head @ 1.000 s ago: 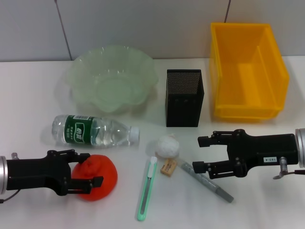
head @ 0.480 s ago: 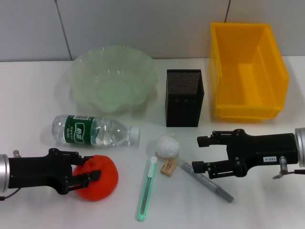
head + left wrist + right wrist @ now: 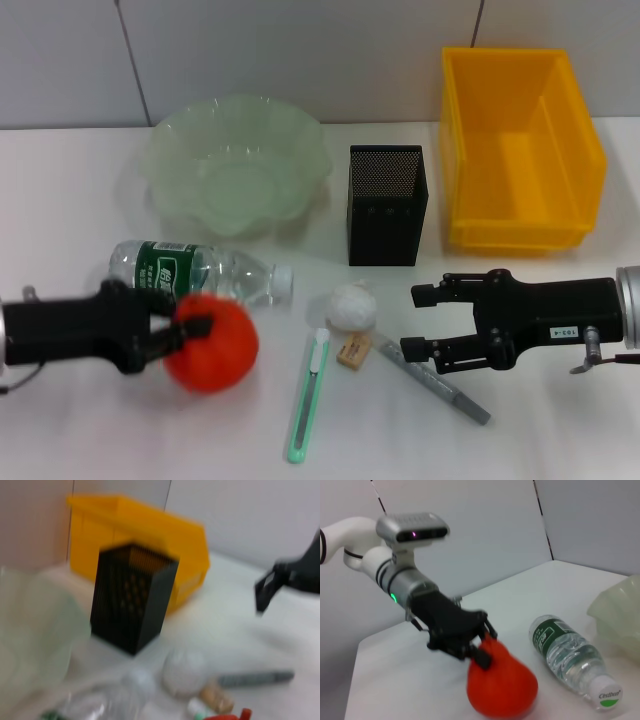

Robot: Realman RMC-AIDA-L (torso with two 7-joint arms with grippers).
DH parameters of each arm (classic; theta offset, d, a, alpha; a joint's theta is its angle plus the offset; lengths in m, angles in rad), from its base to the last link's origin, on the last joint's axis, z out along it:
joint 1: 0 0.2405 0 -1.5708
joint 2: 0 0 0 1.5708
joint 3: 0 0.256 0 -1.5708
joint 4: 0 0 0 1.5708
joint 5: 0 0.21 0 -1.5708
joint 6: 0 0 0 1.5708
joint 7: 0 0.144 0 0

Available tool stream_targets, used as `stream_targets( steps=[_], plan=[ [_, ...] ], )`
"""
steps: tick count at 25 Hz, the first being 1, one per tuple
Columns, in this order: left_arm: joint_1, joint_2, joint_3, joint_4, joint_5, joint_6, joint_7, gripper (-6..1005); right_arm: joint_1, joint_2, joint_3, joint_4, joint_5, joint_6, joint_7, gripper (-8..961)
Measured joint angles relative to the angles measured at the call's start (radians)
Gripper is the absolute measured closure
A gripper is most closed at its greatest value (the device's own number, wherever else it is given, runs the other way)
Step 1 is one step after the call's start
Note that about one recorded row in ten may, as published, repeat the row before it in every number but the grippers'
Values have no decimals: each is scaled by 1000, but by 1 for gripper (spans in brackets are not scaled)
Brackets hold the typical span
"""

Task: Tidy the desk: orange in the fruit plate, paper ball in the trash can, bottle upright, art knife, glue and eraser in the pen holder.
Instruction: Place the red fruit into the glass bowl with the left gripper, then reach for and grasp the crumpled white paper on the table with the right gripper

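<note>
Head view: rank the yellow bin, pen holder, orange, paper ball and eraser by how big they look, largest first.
1. yellow bin
2. pen holder
3. orange, held by the left gripper; lifted nearer the camera, so its margin over the next is unsure
4. paper ball
5. eraser

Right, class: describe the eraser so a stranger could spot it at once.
Start at the black mesh pen holder mid-desk and come toward the robot, past the white paper ball. The eraser lies just beyond it, between the green art knife and the grey glue stick. It is the only small tan block.
</note>
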Motion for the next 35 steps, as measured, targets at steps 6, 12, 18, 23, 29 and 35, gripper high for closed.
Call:
stream_targets(
  steps=[6,12,18,23,29,35],
  plan=[
    [-24,24,-39,39,-240,80,-80,807,2,2,0,0,0,4,0,144],
    [-86,-8,-33,9,-359,-96,-57,855,3,5,8,1,5,7,10,143],
    [-231,-19,-22,-180,-375,-431,64,902,6,17,4,2,7,18,10,143],
    [-289,-23,-2,-277,-439,-630,139,891,7,26,3,2,3,19,15,143],
    [-311,-25,3,-307,-448,-700,162,840,3,27,2,2,3,16,28,143],
    [-312,-26,3,-308,-451,-703,164,642,1,26,4,1,2,16,36,143]
  ],
)
